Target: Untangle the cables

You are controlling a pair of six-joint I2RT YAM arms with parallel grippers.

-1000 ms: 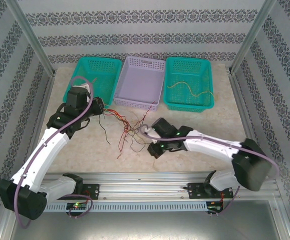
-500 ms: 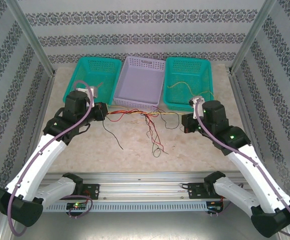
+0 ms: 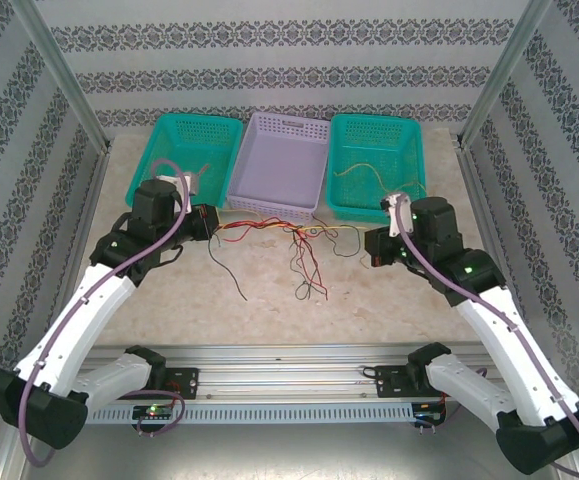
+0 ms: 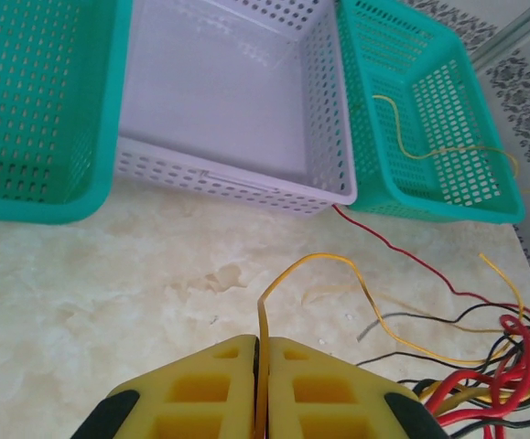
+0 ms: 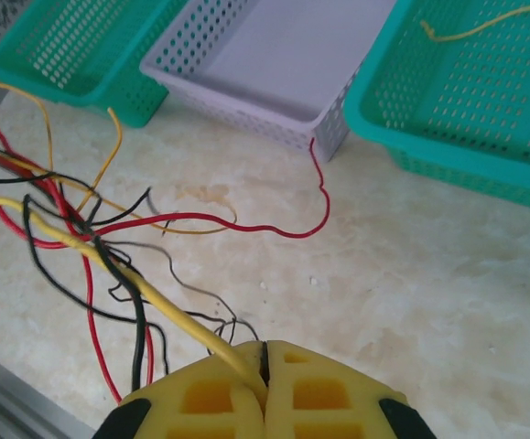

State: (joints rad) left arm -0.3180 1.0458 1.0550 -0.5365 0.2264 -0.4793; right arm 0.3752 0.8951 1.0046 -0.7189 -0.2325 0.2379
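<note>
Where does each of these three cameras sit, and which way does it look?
Top external: above and behind, looking down on the table; left arm and right arm show.
Left wrist: on the left arm, looking past its shut jaws at the lavender basket.
Right wrist: likewise, past its own shut jaws.
Both wrist views share the basket and cables.

Bright, even, diffuse light fills all three views, seemingly from overhead. Shadows on the pale desk (image 3: 389,300) are soft and faint, no more than thin grey traces beside the cables (image 3: 269,226). There is no harsh glare anywhere. The overhead view is sharp, while the wrist views bend slightly toward their edges.
</note>
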